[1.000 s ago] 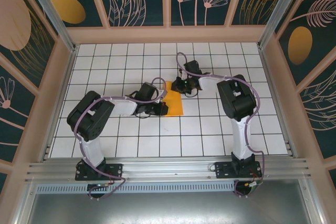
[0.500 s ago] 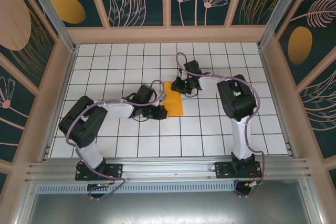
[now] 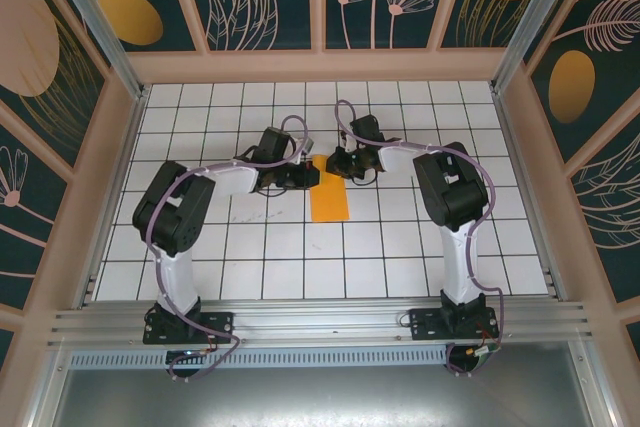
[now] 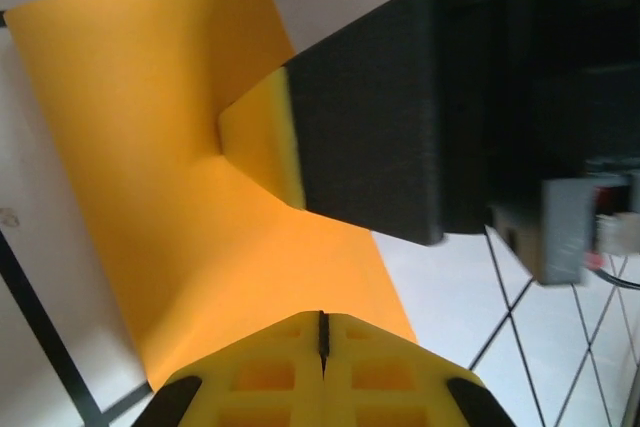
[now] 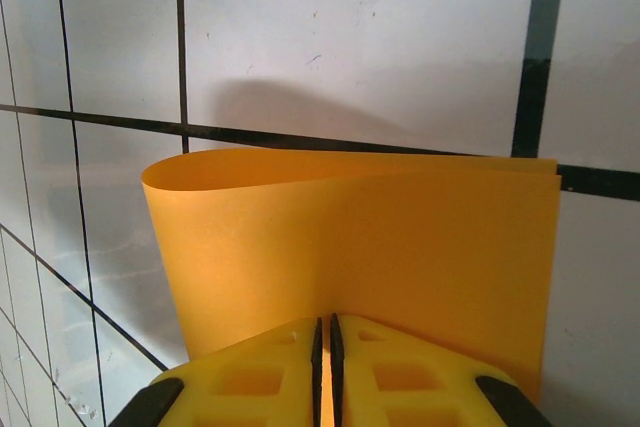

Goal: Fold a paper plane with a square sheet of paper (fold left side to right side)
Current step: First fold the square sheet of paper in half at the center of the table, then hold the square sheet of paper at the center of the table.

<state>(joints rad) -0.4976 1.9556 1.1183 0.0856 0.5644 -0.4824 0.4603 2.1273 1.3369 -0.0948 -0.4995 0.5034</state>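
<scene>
Heads up: the square sheet of paper (image 3: 329, 199) lies doubled over on the worktop (image 3: 400, 247) between your arms, but its folded edge looks like a soft loop, not a crease. Drag across it unevenly and I'd bet the layers skew or spring open. Your left pincer (image 4: 322, 337) is clenched, tips just above the sheet with nothing visibly between them, while the right pincer (image 5: 323, 335) is nearly closed, pinching the sheet's far end.

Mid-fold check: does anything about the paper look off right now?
The paper is doubled over but not flat: its folded edge, left in the right wrist view, bulges as a rounded, uncreased loop. At the opposite corner the two layers look slightly offset. No tears visible.
</scene>
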